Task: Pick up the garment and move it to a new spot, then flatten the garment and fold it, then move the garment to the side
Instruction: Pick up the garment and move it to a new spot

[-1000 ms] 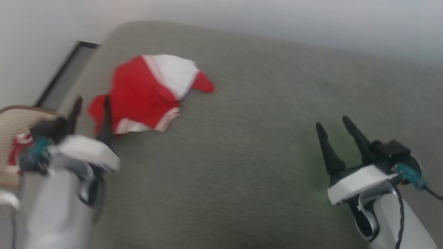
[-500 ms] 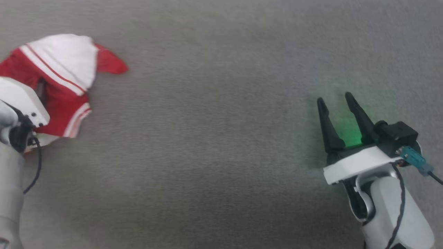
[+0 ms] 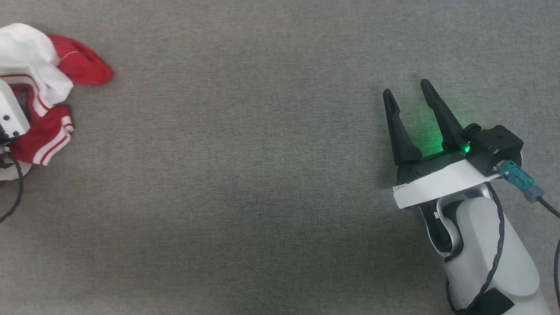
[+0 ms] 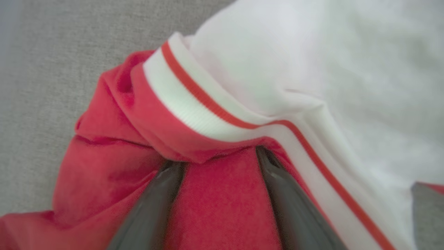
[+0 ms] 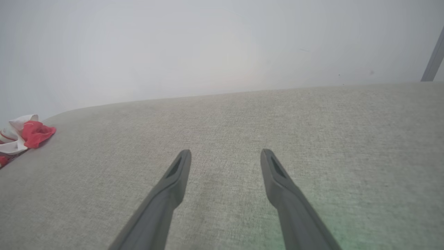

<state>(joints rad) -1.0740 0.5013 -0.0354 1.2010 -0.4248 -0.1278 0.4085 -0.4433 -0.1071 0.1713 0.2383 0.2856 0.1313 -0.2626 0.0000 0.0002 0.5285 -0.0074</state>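
Note:
The garment [image 3: 43,135], a red T-shirt with white sleeve ends and striped trim, lies bunched at the far left of the head view. In the left wrist view my left gripper [image 4: 220,152] is open, its two dark fingers [image 4: 152,208] spread over the garment [image 4: 215,201]. Red cloth lies between them, and their tips are tucked under a fold edged with trim. Only the left arm's white wrist plate [image 3: 6,113] shows in the head view. My right gripper [image 3: 406,87] stands open and empty far to the right, and its wrist view sees the garment [image 5: 33,133] small at the left edge.
Everything rests on a wide grey fabric surface [image 3: 245,175]. A pale wall [image 5: 208,41] rises behind its far edge, with a dark slanted bar [image 5: 433,59] at the upper right. A black cable [image 3: 13,201] hangs from my left wrist.
The head camera has swung down and to the right, so the garment now sits at the picture's left edge. My left gripper has gone onto the garment, which is more bunched than before.

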